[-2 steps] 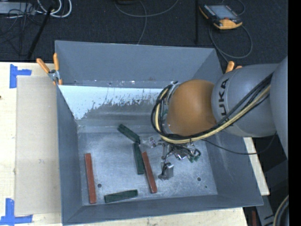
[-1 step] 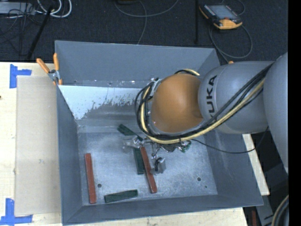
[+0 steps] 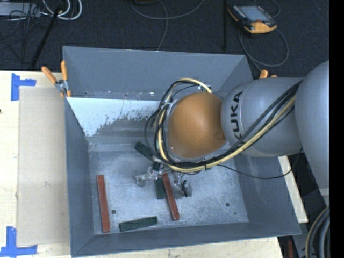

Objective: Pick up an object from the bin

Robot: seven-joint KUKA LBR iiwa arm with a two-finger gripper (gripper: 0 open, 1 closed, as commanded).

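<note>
Nearest the front wall of the bin lies a dark green bar, with a reddish-brown stick to its left. Farther in, at mid-floor, the claw hangs low over a short dark green block and a second reddish-brown stick, which lie side by side. How wide the claw stands I cannot tell. Beyond it, another dark piece lies beside the arm's orange cover.

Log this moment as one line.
gripper low over bin centre | nearest: red-brown stick, dark green block beside it | apart: left stick, front green bar | grasp: cannot tell
</note>
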